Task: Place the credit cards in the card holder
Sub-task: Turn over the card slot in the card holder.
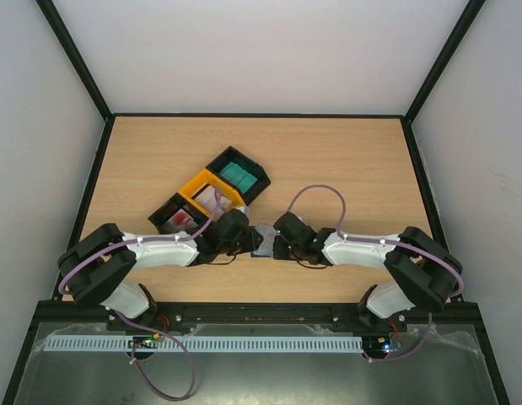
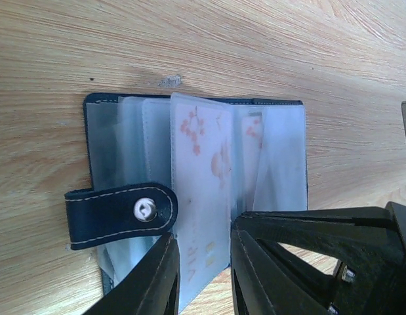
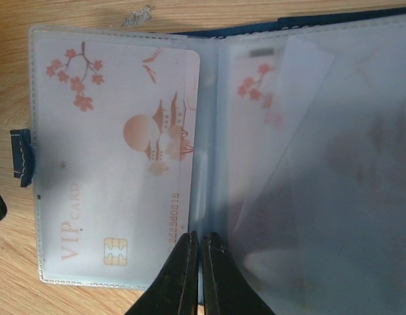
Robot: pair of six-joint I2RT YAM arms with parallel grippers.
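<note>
The navy card holder (image 1: 265,240) lies open on the wood between my two grippers, its clear sleeves fanned out. Its clasp tab (image 2: 117,213) with a metal snap folds over the left side. One whitish credit card (image 3: 117,151) with red blossom and pagoda print and "VIP CARD" sits inside a sleeve. That sleeve stands up between the fingers of my left gripper (image 2: 203,236), which is partly open around its lower edge. A second card (image 3: 255,85) shows faintly in a sleeve behind. My right gripper (image 3: 201,237) is shut, its tips at the fold beside the card's sleeve.
Behind the left arm lie three small trays in a diagonal row: a black one (image 1: 238,175) with teal contents, a yellow one (image 1: 208,192), and a black one (image 1: 178,215) with red inside. Black frame rails border the table.
</note>
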